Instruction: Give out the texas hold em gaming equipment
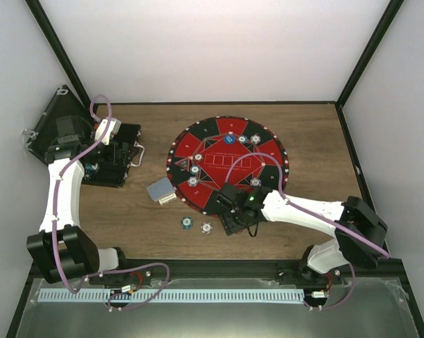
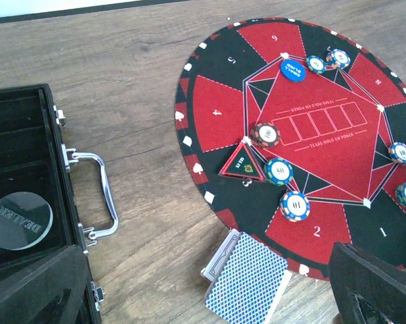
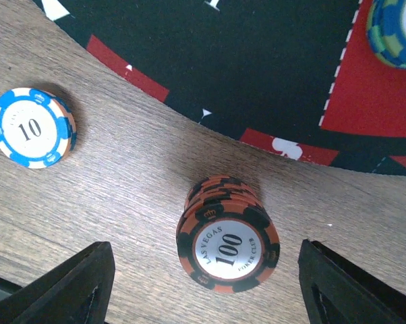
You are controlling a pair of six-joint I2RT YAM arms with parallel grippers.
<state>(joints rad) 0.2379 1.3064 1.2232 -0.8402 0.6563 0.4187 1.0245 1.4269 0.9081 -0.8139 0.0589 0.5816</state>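
Orange striped chip stack (image 3: 228, 246), untouched inside spread right gripper (image 3: 204, 256), left gripper (image 1: 120, 153) spread, empty

Mat (image 1: 198, 144): in the middle of the table (image 1: 310, 141).
Case (image 1: 117, 158): left of the mat.
Cards (image 1: 160, 191): between case and mat, just beside the mat's front edge.
Chips (image 1: 255, 140): some on the mat; two more lots (image 1: 187, 223) on the table just in front of it, right of the cards.

Surfaces: wood-grain table (image 3: 122, 175), matt; mat (image 2: 223, 115), matt and smooth.
Chip stack (image 3: 228, 250): glossy, plastic-looking, silvery centre. Case handle (image 2: 105, 196): polished metal. Cards (image 1: 160, 191), at mat's 8 o'clock: smooth patterned backs.
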